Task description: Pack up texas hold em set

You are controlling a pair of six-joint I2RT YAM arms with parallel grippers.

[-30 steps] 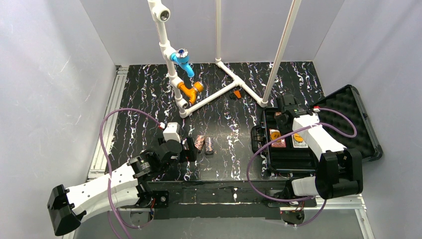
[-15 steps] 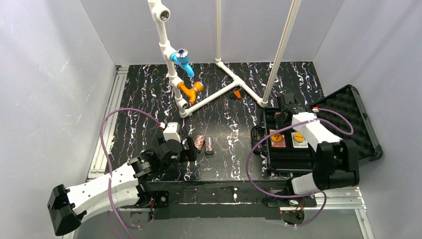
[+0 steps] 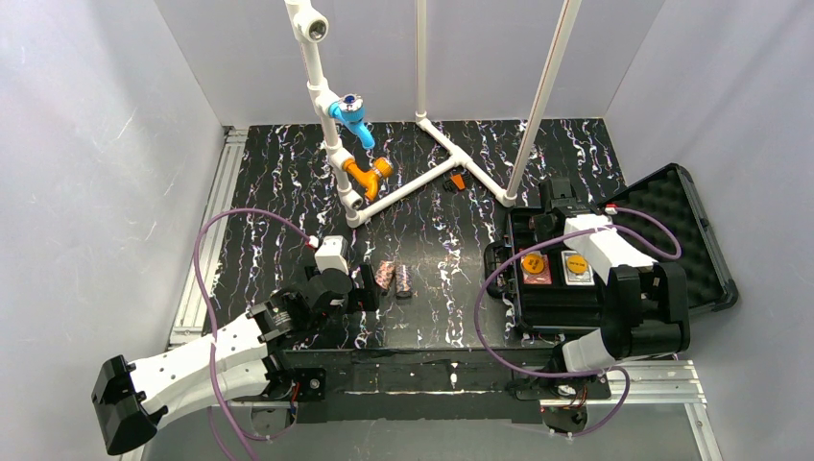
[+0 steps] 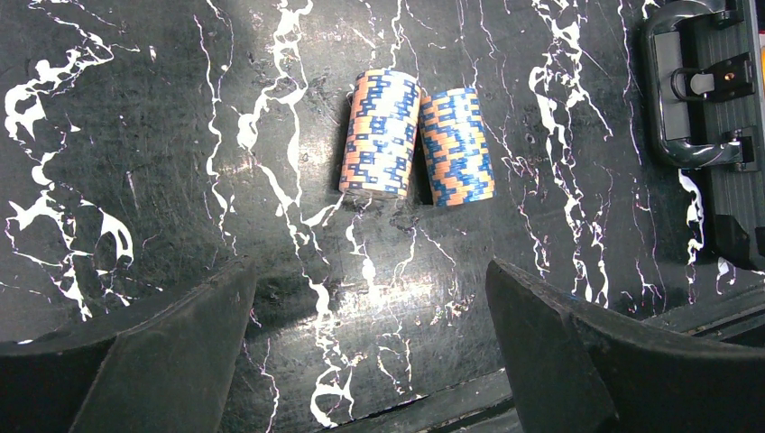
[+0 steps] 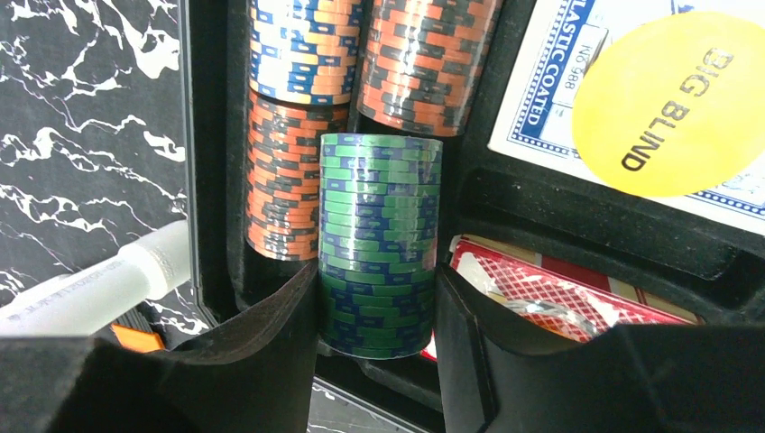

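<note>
Hanging over the counter [image 3: 288,192], left of the black case [image 3: 562,305] and well apart from it, the left pincer [image 4: 370,271] is wide open and holds nothing. Its two fingers [image 4: 180,352] are dark, flat and dull. The counter is black and shiny, with white wiggly lines like marble.

Between that pincer and the case lie two short round rolls of chips, tipped on their sides and touching each other. The orange, white and blue roll [image 4: 380,133] is farther from the case, and the blue and orange roll [image 4: 456,146] is nearer to it. Bare counter lies all round them. The case's curved handle [image 4: 677,99] sticks out toward the rolls.

Over the far end of the case, the right pincer [image 5: 377,307] is closed on a roll of green chips [image 5: 379,225], with one black finger pressed on each side. Just past it, in the case's foam grooves, lie orange and grey chips [image 5: 284,180] and orange, white and blue chips [image 5: 302,45], packed tight.

In the middle of the case sit a red card deck [image 5: 550,289] and a blue card deck [image 5: 550,99] with a round yellow disc [image 5: 672,99] on top. The bumpy foam lid [image 3: 677,235] lies open on the case's right.

Beyond the case stands a smooth white pipe frame [image 3: 420,58] with a blue fitting [image 3: 352,117] and an orange fitting [image 3: 368,175].
</note>
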